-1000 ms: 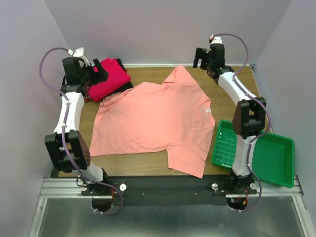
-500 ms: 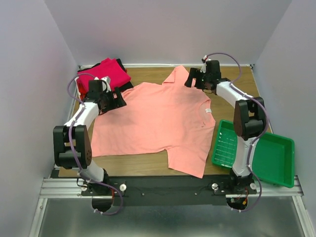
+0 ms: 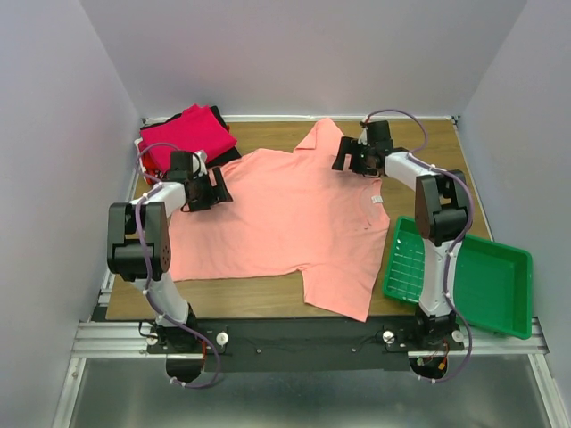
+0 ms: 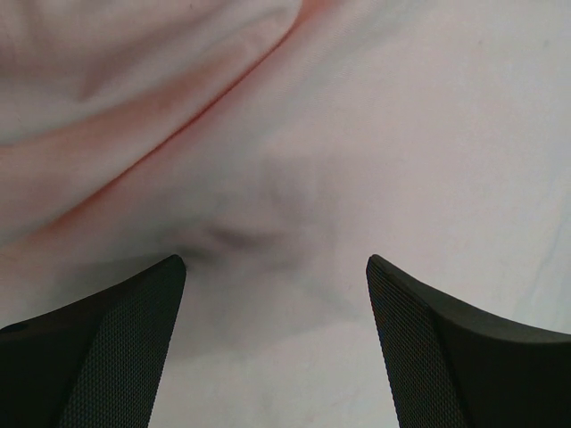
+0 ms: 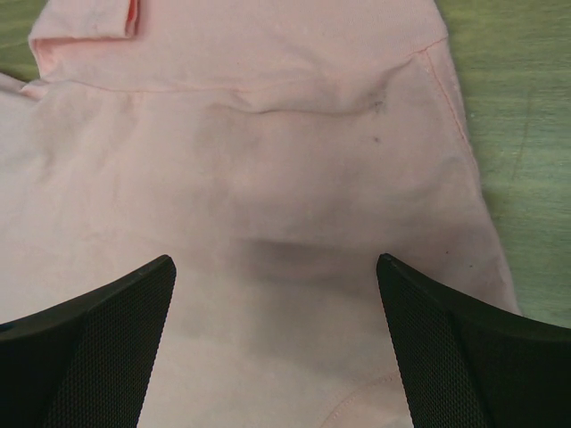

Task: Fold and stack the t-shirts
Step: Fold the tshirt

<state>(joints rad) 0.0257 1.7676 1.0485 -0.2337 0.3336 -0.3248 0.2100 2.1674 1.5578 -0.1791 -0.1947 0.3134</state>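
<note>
Even soft light; wrist views washed-out, blurry.

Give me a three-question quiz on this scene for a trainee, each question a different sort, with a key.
1. True or false: the pink shirt lies inside the green tray.
2. Where are the folded shirts? A) far left corner of the table; B) near right corner; C) in the tray.
3. Fill in: the left pincer and the right pincer are both over the pink shirt with jaws ___.
Key: 1 false; 2 A; 3 open.
</note>
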